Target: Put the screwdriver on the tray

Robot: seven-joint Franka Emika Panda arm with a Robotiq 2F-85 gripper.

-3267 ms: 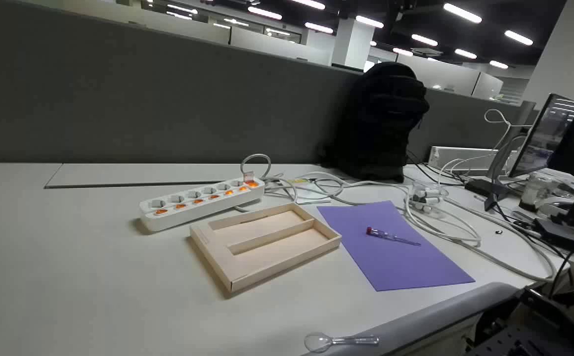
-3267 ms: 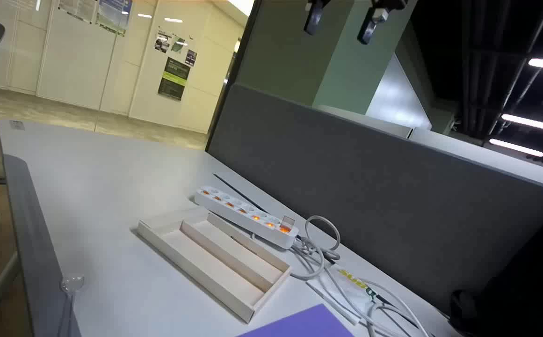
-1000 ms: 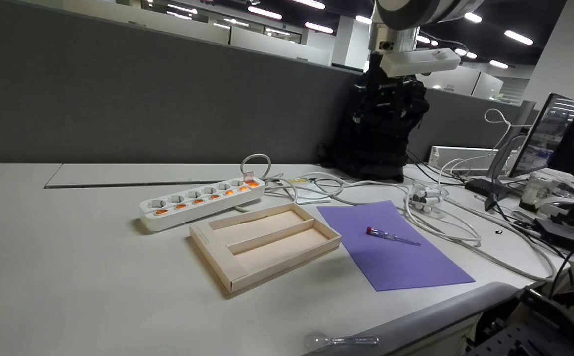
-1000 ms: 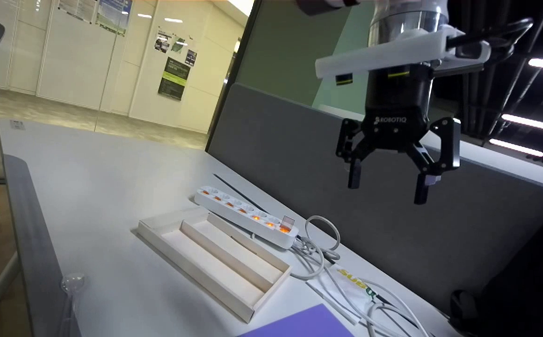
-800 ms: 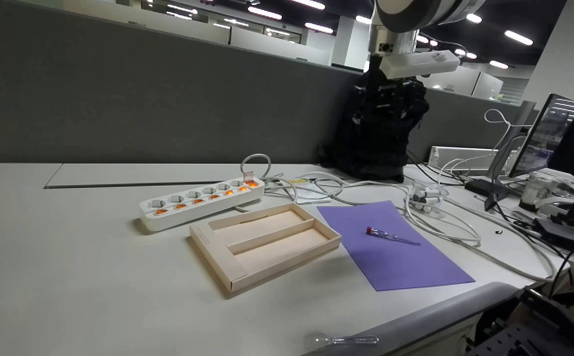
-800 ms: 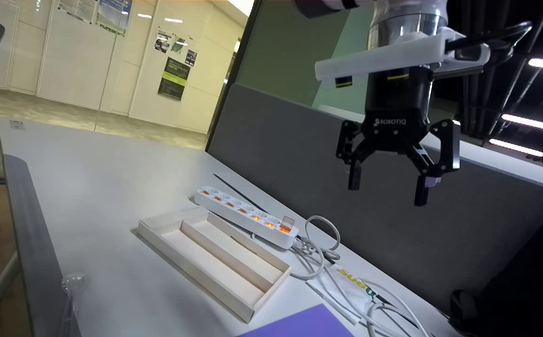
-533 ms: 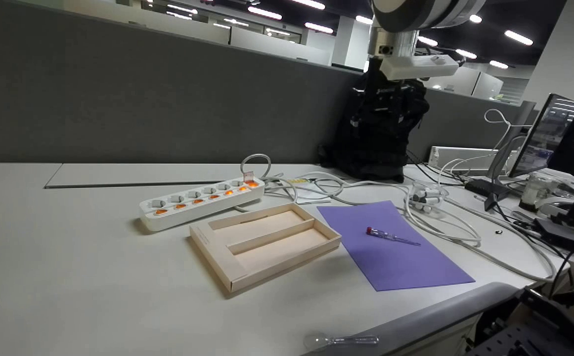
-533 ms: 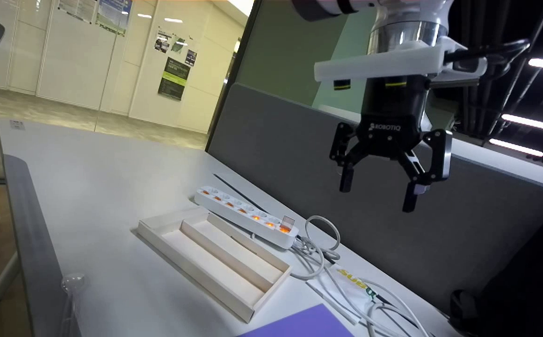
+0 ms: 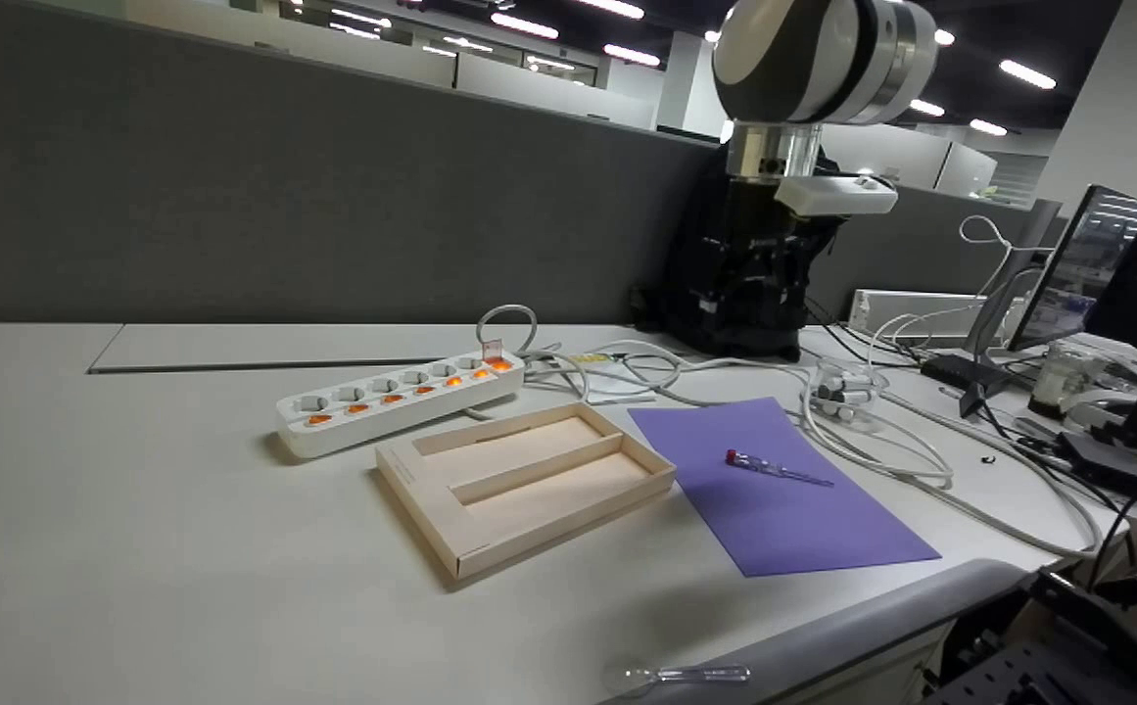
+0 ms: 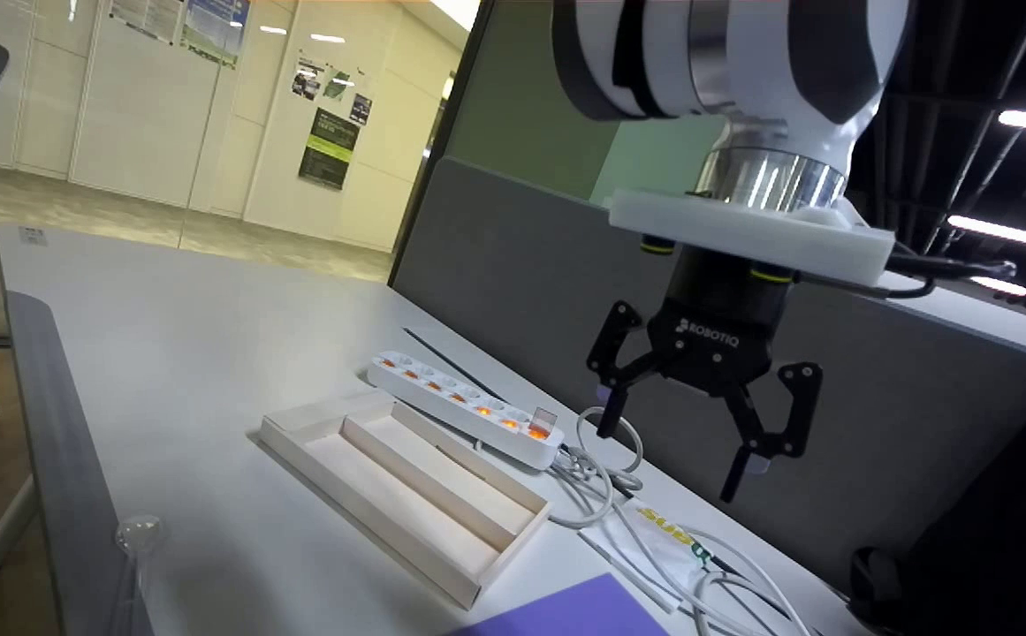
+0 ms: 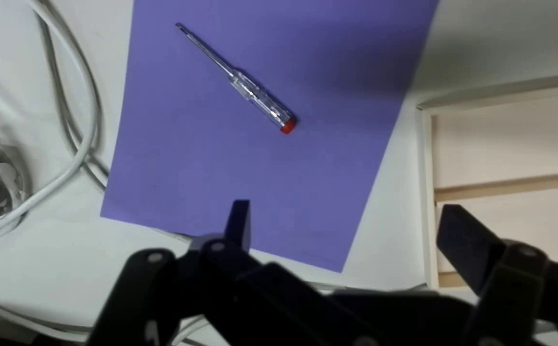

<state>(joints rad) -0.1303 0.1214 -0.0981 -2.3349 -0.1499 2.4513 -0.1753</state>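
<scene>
"Hanging over the white desk, that black two-fingered Robotiq gripper, isn't it?"

"Yes, fingers wide apart. Mind you, in an exterior view it nearly melts into the tall black backpack, so I can't swear to its outline there."

"And where's the slim, clear-handled screwdriver with the red end?"

"Lying flat on the purple rectangular sheet, red end towards the pale beige, shallow rectangular tray."

"The one with the lengthwise divider?"

"That's it, resting on the desk just beside the sheet. A long white power strip with orange switches sits alongside the tray, near some loops of pale cable."
</scene>
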